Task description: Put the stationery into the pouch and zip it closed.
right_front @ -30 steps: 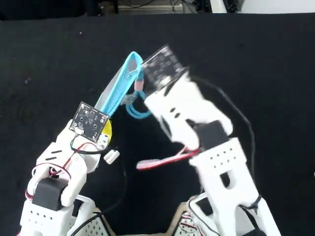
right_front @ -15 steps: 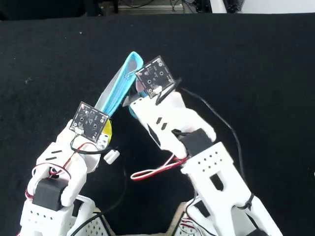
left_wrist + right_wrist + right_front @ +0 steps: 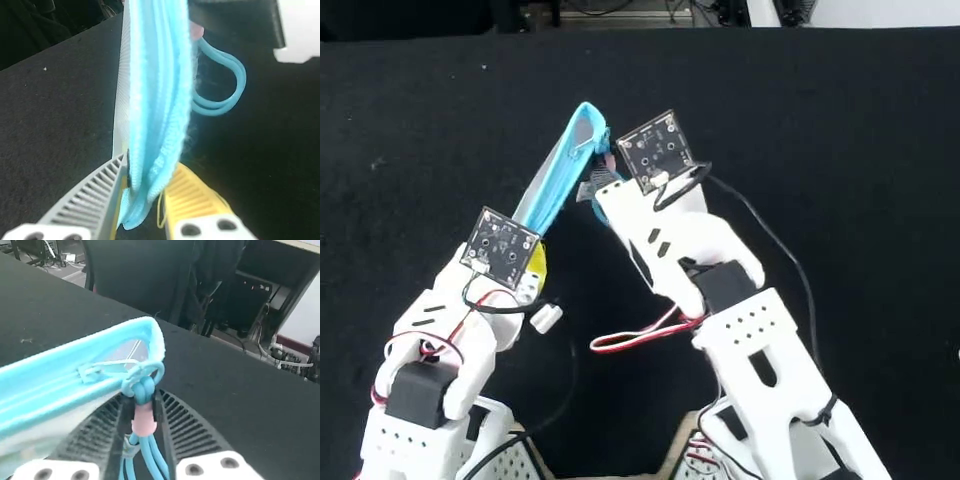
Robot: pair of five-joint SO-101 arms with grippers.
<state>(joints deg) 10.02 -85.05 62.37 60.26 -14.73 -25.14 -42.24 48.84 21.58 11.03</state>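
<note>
High view: the black table (image 3: 840, 150) is spread across the whole frame. The blue pouch (image 3: 557, 180) is held on edge at the upper left of centre, stretched slantwise between the two arms. Its lower-left end is clamped by the left gripper (image 3: 145, 175), whose grey and yellow fingers (image 3: 190, 200) are pressed tight on the fabric. At the pouch's upper end, near the top centre of the frame, the right gripper (image 3: 142, 412) is closed on the blue cord (image 3: 143, 385), which is tied to the zip pull. A pink bead (image 3: 142, 426) on the cord is pinched between the jaws.
</note>
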